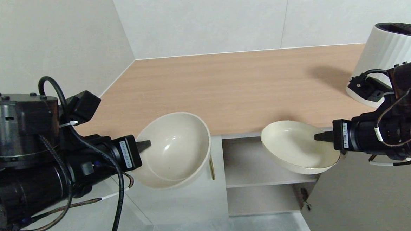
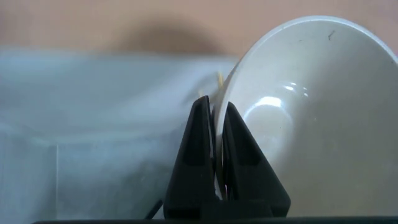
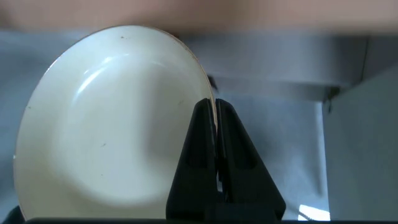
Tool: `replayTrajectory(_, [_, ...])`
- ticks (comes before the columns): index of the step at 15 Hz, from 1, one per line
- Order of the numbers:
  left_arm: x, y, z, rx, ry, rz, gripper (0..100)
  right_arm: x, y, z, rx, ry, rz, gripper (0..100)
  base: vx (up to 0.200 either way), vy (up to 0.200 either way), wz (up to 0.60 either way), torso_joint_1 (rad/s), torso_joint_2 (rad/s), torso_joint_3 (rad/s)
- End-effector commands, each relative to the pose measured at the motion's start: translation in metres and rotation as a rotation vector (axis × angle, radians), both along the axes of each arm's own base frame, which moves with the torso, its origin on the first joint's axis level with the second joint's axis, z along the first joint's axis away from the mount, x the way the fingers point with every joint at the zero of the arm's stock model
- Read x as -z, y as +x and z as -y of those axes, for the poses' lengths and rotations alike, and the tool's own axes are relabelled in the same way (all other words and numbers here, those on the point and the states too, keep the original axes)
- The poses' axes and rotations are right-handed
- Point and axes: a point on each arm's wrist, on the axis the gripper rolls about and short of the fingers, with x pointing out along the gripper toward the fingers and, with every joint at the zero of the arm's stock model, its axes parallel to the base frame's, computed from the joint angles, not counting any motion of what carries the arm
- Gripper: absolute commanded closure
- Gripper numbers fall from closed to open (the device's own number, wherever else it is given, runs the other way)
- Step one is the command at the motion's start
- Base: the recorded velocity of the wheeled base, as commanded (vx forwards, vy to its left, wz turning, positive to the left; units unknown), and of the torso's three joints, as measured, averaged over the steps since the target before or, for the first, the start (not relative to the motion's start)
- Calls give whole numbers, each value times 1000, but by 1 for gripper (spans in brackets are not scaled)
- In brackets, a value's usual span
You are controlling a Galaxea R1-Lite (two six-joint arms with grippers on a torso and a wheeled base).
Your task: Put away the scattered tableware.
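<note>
The left gripper [image 1: 145, 145] is clamped on the rim of a deep cream bowl [image 1: 177, 145], one finger inside the rim and one outside. It holds the bowl tilted in the air at about 7 o'clock in the head view, over the near edge of the worktop [image 1: 232, 86]. The right gripper [image 1: 319, 136] pinches the rim of a shallow cream dish [image 1: 295, 147] in the same way at about 4 o'clock, tilted in front of the open cabinet [image 1: 250, 162], whose shelf lies at 5 o'clock. A white ribbed vessel [image 1: 388, 53] stands on the worktop at 2 o'clock.
</note>
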Motion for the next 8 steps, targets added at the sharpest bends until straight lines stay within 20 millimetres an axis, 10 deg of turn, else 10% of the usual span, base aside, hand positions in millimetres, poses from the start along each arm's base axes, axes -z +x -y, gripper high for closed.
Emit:
replayTrajectory(1, [2, -1, 0, 2, 4, -5, 100, 2, -2, 1, -1, -3, -4, 100, -200, 0, 0, -7, 2, 7])
replayTrajectory(8, [1, -1, 0, 2, 2, 1, 100, 13, 3, -2, -2, -27, -41, 100, 0, 0, 0, 0, 0, 0])
